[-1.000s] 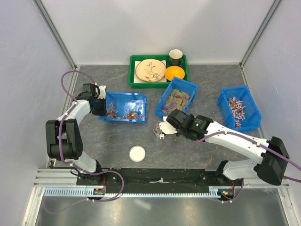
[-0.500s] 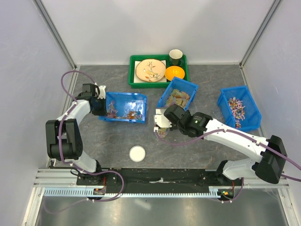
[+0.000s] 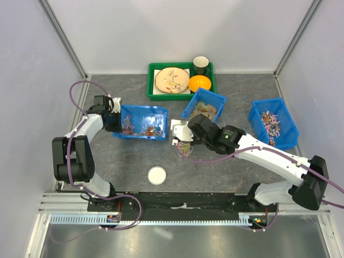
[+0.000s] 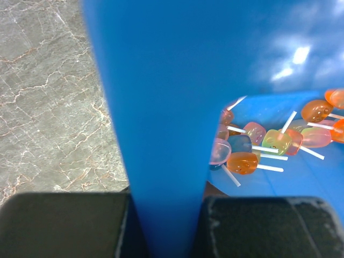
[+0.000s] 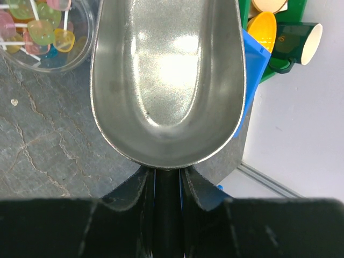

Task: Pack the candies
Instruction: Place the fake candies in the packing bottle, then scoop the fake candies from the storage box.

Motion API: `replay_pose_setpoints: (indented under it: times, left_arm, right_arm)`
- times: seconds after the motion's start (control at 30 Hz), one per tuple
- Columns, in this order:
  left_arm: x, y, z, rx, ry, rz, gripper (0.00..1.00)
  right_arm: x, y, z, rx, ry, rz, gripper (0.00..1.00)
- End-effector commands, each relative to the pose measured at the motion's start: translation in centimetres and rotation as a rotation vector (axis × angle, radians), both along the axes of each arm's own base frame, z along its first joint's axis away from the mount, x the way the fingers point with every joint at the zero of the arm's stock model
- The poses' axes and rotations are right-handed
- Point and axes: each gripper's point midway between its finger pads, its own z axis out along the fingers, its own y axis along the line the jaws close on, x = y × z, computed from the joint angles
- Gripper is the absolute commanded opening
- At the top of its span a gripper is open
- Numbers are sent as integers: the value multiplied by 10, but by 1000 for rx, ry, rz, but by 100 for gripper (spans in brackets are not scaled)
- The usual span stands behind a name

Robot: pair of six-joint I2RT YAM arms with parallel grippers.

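My left claw [image 4: 166, 215] is clamped on the wall of the blue bin [image 3: 157, 112] that holds the candies [image 3: 141, 129]. The wall stands like a wide blue strip right between my two black fingers [image 4: 64, 226] in the left wrist view. From above, this bin sits at about 9 o'clock on the grey table [image 3: 118, 161], and it is tilted up on the side where I grip it. The candies [image 4: 252, 145] are little lollipops on white sticks, orange, pink, yellow and blue, piled on the blue floor of the bin.

My right claw [image 5: 167, 215] is shut tight on the dark handle of a shiny metal scoop [image 5: 167, 80]. I see no candy in the scoop. From above, the scoop [image 3: 178, 129] is near the middle of the table, just past the right end of the candy bin. Right beside it, at about 6 o'clock from it, is a small clear round tub [image 3: 185, 149] with some candies already in it. In my right wrist view that tub [image 5: 80, 56] is at 10 o'clock from the scoop, with yellow, green and pink lollipops inside.

A round white lid [image 3: 157, 174] lies flat on the table nearer to my bases. A green tray [image 3: 152, 80] at 12 o'clock holds a plate [image 3: 172, 80], an orange bowl [image 3: 200, 83] and a dark cup [image 3: 201, 65].
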Motion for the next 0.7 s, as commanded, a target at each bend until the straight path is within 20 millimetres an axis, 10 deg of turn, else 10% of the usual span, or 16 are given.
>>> replay_pose_setpoints:
  times: [0.0, 0.67]
  left_arm:
    - [12, 9, -4, 22, -28, 12, 1]
    - [12, 4, 0, -4, -36, -3, 2]
  right_arm:
    - [12, 12, 43, 146, -82, -32, 0]
    - [48, 52, 53, 67, -139, 17, 0]
